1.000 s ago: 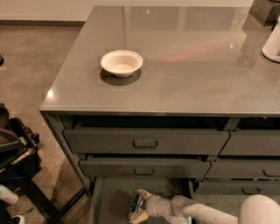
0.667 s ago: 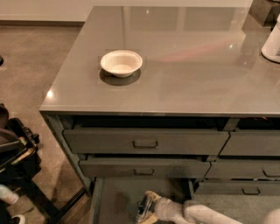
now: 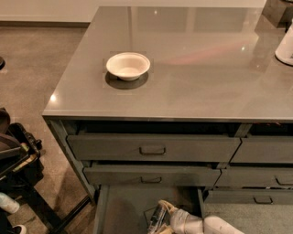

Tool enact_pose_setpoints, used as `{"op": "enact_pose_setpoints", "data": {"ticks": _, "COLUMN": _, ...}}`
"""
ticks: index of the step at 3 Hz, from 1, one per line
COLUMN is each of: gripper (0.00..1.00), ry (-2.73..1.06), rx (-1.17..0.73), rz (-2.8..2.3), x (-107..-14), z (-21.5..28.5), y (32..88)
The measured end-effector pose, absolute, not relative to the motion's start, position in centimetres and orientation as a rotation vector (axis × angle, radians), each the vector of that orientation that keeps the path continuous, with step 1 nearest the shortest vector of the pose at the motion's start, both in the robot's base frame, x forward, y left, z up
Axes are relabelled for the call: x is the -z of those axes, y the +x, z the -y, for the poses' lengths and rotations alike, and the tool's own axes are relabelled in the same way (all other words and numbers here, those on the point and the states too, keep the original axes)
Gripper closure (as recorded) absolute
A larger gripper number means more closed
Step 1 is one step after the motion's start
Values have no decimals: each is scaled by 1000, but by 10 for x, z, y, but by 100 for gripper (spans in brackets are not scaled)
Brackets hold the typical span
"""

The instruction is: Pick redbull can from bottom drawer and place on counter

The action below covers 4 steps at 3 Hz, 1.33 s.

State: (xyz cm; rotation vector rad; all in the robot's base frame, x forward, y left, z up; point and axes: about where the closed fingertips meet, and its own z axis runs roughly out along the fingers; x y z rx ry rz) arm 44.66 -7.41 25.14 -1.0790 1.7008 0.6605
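The bottom drawer [image 3: 121, 205] stands pulled open at the lower edge of the camera view, its flat dark grey floor showing. My gripper [image 3: 158, 220] reaches into it from the right on a white arm, with its pale fingers [image 3: 167, 211] closed around the redbull can [image 3: 154, 218]. The silver can is tilted and only partly visible. Above the drawers lies the glossy grey counter [image 3: 192, 77], well above the gripper.
A white bowl [image 3: 128, 65] sits on the counter's left part. A white appliance [image 3: 285, 45] stands at its right edge, with a dark object [image 3: 279, 9] at the far right corner. Two handled drawers [image 3: 152, 148] are slightly ajar. Black equipment [image 3: 16, 155] stands on the floor at left.
The gripper and the can in it have shifted a little to the right inside the bottom drawer. The arm has drawn back toward the lower right.
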Motion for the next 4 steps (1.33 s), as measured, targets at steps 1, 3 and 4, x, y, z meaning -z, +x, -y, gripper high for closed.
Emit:
{"op": "enact_pose_setpoints", "data": {"ticks": 1, "gripper": 100, "ry": -1080, "rx": -659, "rz": -1702, "x": -251, "z": 74, "y": 447}}
{"op": "enact_pose_setpoints", "data": {"ticks": 3, "gripper": 100, "ry": -1104, "rx": -633, "rz": -1586, "x": -350, "z": 67, "y": 443}}
{"op": "enact_pose_setpoints", "data": {"ticks": 4, "gripper": 100, "ry": -1099, "rx": -559, "rz": -1474, "x": -434, "z": 73, "y": 443}}
